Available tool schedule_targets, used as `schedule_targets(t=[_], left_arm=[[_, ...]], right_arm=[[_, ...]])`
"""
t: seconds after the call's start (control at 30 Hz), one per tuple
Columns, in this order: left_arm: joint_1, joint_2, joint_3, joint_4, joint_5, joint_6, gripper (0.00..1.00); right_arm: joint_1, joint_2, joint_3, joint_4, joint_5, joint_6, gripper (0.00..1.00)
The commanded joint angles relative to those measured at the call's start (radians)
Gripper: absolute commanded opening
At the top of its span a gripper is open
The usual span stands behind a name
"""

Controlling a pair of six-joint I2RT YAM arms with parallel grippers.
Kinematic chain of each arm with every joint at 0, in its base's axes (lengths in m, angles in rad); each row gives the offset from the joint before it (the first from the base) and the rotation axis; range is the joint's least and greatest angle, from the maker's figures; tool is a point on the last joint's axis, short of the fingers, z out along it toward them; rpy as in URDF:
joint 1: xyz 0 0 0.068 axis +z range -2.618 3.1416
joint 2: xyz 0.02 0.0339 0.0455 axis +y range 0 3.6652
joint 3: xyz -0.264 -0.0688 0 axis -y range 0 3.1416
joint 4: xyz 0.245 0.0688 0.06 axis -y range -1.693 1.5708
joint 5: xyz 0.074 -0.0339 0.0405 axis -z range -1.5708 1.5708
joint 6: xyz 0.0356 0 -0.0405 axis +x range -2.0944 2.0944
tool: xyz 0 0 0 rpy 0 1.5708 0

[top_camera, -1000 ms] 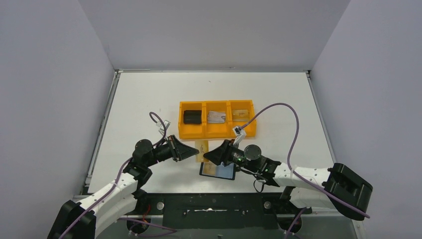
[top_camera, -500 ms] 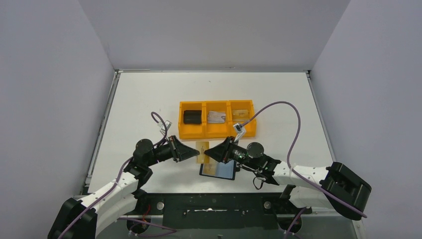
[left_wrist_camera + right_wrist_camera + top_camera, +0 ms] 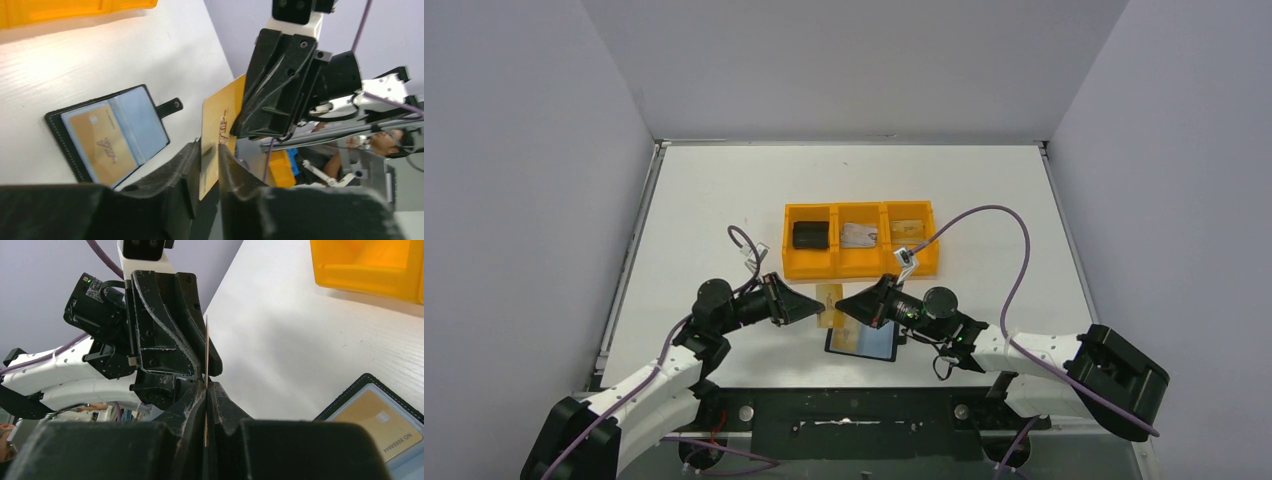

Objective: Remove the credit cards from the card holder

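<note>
The white rectangular worktop (image 3: 704, 200) carries all items. The left arm (image 3: 654, 380) and the right arm (image 3: 1024, 350) both reach low and inward from the near edge, so their tips meet near the middle of that edge. The left gripper (image 3: 818, 308) points right and the right gripper (image 3: 840, 305) points left.

A thin rectangular gold card (image 3: 829, 296) stands on edge between the two grippers, clear of the worktop. The right gripper's fingers (image 3: 220, 400) are pressed together on its one edge. The opposite edge sits between the left gripper's fingers (image 3: 192, 155); whether they clamp it cannot be told.

The orange plastic three-compartment tray (image 3: 861, 266) lies just beyond the grippers. It holds a chunky black block (image 3: 810, 235) on the left, a silvery-grey card (image 3: 858, 235) in the middle and a pale card (image 3: 906, 229) on the right.

The flat black bifold card holder (image 3: 145, 117) lies open below the right gripper, near the near edge, with a second gold card (image 3: 102, 147) in its pocket.

One second ago the right gripper stood part open, its fingers already over the card's edge.
</note>
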Motion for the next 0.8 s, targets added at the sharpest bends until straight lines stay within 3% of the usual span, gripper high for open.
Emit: schedule_targets(t=[0.0, 0.1, 0.17, 0.23, 0.43, 0.6, 0.77], left_arm=[[-0.004, -0.014, 0.070, -0.061, 0.015, 0.080, 0.25], [-0.004, -0.040, 0.095, -0.154, -0.002, 0.127, 0.25], [-0.004, -0.059, 0.126, -0.260, -0.034, 0.178, 0.41], [-0.004, -0.083, 0.165, -0.379, -0.085, 0.238, 0.52], [-0.003, -0.140, 0.284, -0.686, -0.274, 0.382, 0.68], [-0.002, -0.164, 0.415, -0.900, -0.409, 0.465, 0.80], [-0.001, -0.124, 0.591, -1.062, -0.549, 0.598, 0.87]], right_arm=[[-0.007, -0.010, 0.005, 0.038, 0.018, -0.003, 0.00], [-0.008, -0.018, 0.005, -0.001, 0.045, -0.005, 0.00], [-0.007, -0.029, 0.008, -0.043, 0.072, -0.011, 0.00], [-0.007, -0.043, 0.010, -0.086, 0.099, -0.020, 0.00], [-0.008, -0.127, 0.062, -0.319, 0.211, -0.097, 0.00], [-0.008, -0.246, 0.131, -0.610, 0.419, -0.197, 0.00], [-0.009, -0.374, 0.184, -0.769, 0.622, -0.359, 0.00]])
